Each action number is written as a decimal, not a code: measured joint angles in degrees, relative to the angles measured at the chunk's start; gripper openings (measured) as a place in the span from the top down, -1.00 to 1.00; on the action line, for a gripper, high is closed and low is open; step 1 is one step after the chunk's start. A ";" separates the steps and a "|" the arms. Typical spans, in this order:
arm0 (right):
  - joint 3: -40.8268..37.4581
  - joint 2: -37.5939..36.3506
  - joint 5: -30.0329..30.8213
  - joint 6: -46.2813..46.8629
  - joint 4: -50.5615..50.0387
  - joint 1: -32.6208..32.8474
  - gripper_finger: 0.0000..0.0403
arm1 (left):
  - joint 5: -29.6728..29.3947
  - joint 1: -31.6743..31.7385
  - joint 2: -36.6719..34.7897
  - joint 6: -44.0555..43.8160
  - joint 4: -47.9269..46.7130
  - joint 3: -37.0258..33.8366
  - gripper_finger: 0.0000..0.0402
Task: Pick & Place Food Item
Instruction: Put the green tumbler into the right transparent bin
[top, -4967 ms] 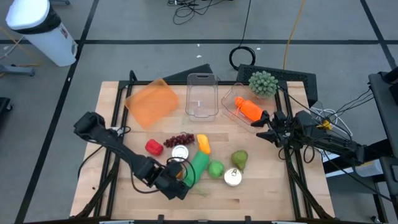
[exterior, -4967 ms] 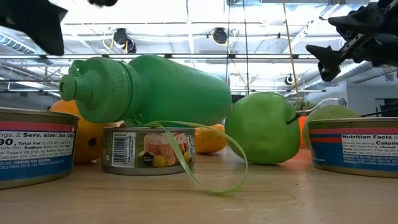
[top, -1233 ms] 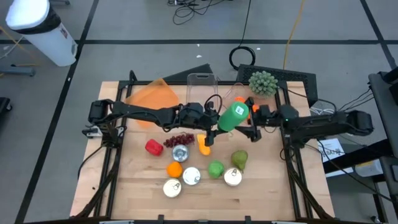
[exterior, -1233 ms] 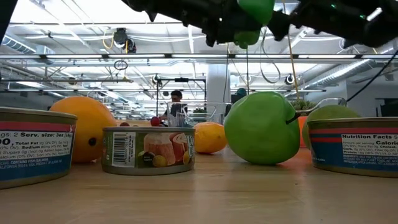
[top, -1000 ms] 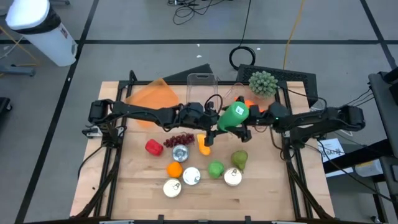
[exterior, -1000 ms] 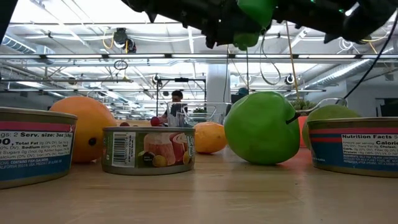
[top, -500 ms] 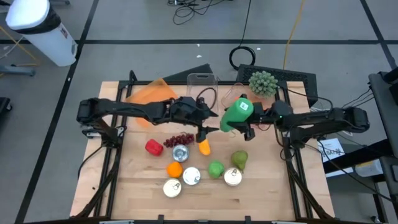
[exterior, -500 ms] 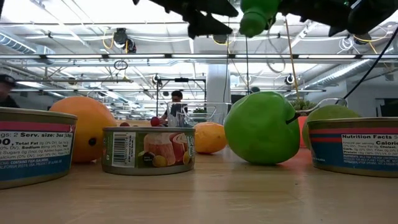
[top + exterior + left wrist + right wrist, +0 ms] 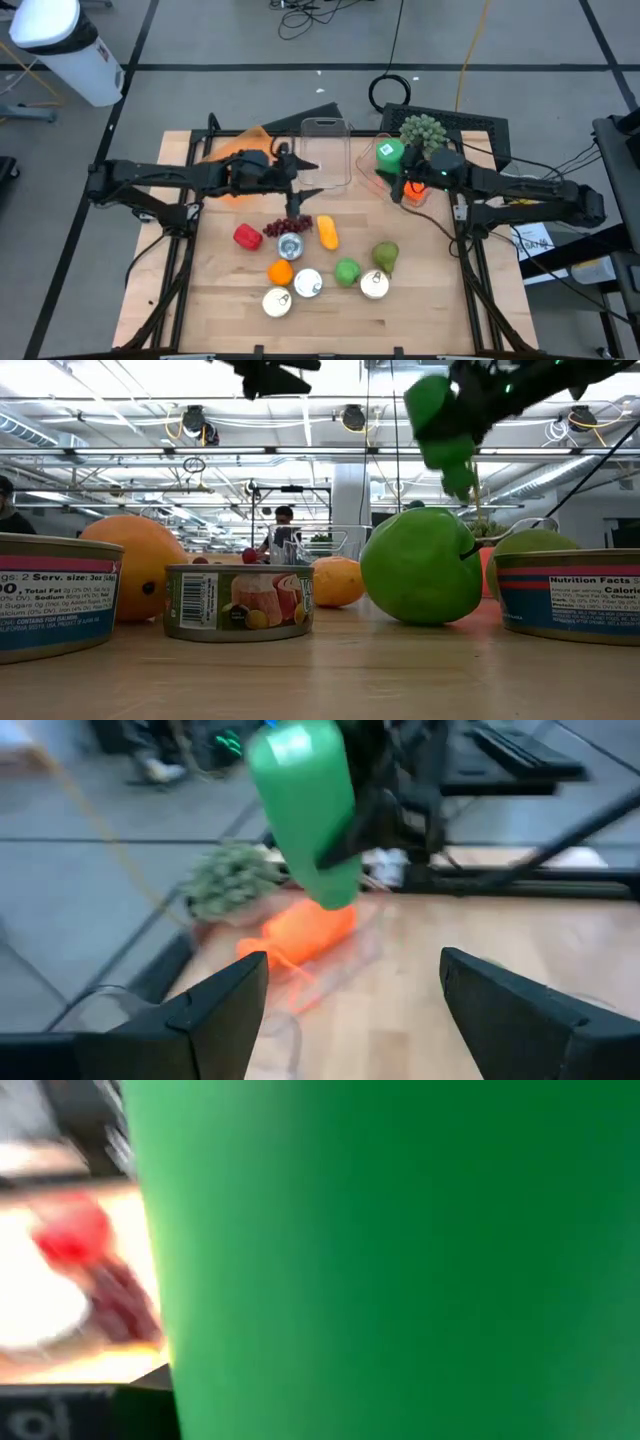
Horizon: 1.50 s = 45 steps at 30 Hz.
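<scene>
Right gripper (image 9: 398,170) of mine is clamped on the green bottle (image 9: 389,154), holding it in the air over the clear tray (image 9: 372,176) with the orange bottle (image 9: 305,933) at the table's far right. My left gripper (image 9: 303,178) hangs with its fingers spread and empty near the far centre, well apart from the bottle.

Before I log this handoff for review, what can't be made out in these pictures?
- Right wrist view: the green bottle fills it, hiding the right gripper's jaws.
- High view: the clear tray under the bottle is mostly covered by the right gripper.
- Low view: left gripper cut by the top edge.
</scene>
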 joint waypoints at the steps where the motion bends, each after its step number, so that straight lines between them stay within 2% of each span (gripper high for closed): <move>1: 0.00 0.77 -0.21 -0.14 -2.03 -1.52 -0.24 | -1.13 0.00 -0.56 -0.15 3.08 -1.97 -0.50; 5: 0.00 4.04 -1.78 3.27 -9.20 -6.04 -0.24 | -3.60 0.00 -1.17 -1.85 12.13 -8.28 -0.51; 17: -0.01 6.44 -2.19 6.23 -18.25 -6.80 -0.26 | -4.29 0.11 -1.17 -4.29 12.42 -9.98 -0.49; 30: -2.38 6.46 -3.26 4.23 -14.17 -6.78 -0.74 | -4.25 0.42 -1.17 -4.90 12.12 -9.98 -0.56; 39: -2.40 5.64 -3.43 4.80 -16.46 -6.78 -0.78 | -4.21 0.42 -1.17 -5.91 11.61 -9.98 -0.50; 45: -2.43 2.81 -3.39 3.50 -10.80 -6.78 -0.78 | -4.22 0.42 -1.17 -5.98 11.52 -9.98 -0.55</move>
